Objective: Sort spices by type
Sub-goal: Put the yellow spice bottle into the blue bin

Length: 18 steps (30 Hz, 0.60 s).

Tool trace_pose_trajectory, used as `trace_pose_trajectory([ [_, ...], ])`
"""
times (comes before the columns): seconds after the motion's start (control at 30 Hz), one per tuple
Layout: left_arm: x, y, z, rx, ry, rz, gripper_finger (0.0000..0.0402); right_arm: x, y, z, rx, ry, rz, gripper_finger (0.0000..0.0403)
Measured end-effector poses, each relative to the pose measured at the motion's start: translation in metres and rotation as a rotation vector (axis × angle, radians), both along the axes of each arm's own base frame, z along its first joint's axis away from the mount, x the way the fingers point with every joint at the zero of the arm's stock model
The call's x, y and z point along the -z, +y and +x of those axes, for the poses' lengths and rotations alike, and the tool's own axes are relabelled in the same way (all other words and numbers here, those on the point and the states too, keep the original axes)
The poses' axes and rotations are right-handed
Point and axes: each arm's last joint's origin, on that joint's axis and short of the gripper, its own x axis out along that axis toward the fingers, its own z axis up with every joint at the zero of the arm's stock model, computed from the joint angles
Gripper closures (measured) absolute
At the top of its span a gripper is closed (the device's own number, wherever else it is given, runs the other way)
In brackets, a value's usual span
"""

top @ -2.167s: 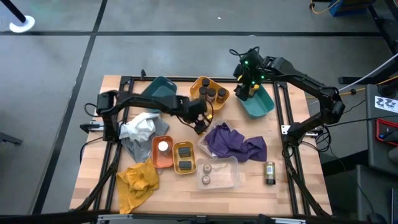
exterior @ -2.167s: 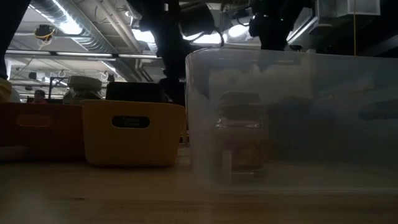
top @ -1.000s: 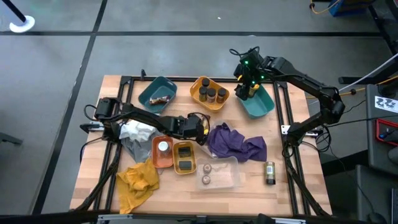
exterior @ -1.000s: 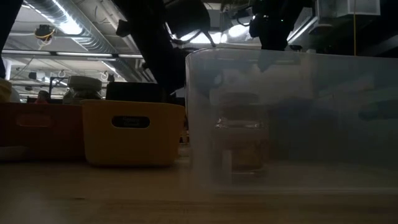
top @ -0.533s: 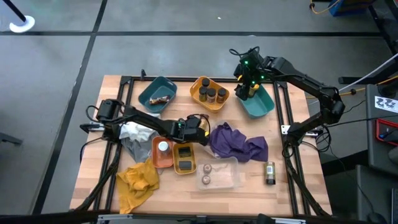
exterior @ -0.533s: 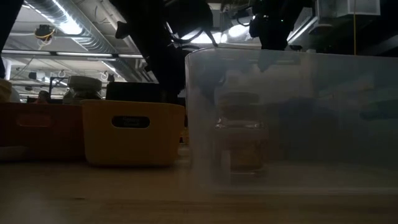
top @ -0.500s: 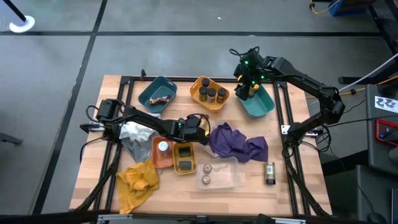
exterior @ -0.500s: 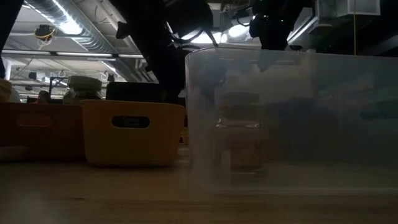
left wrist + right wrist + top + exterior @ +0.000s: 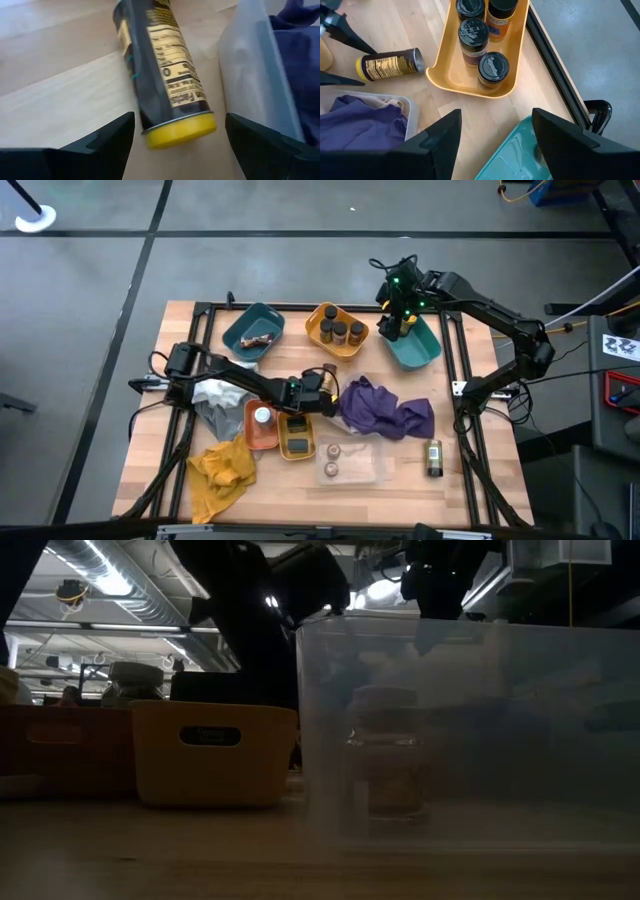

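A dark spice jar (image 9: 160, 70) with a yellow lid (image 9: 181, 131) lies on its side on the bare wood, between the yellow tray and a clear bin; the right wrist view shows the jar (image 9: 390, 64) too. My left gripper (image 9: 180, 150) is open and low over it. One finger stands on each side of the lid end, and neither touches it. My right gripper (image 9: 495, 135) is open with nothing between its fingers, high over the teal tray (image 9: 415, 345) at the far right.
A yellow tray (image 9: 337, 330) holds several dark-lidded jars. A clear bin (image 9: 350, 462) holds two jars, and a purple cloth (image 9: 385, 408) lies in another clear bin behind it. An orange tray (image 9: 262, 422), a tin tray (image 9: 297, 432), a loose jar (image 9: 433, 457) and cloths (image 9: 220, 470) are near.
My left gripper has sunk toward the table, closing in on the lying yellow-lidded jar. It has rolled a little about its own line and stayed open. The jar has not moved.
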Motion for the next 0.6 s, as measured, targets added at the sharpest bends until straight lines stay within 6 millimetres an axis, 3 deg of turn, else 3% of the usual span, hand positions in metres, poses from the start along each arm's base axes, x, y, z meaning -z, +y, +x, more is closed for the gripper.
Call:
trace_pose_trajectory([
  [0.6,0.0072,0.0019,0.0008,-0.023,0.016,0.048,0.0118,0.0000,0.0000,0.0000,0.000,0.000,0.000,0.0160],
])
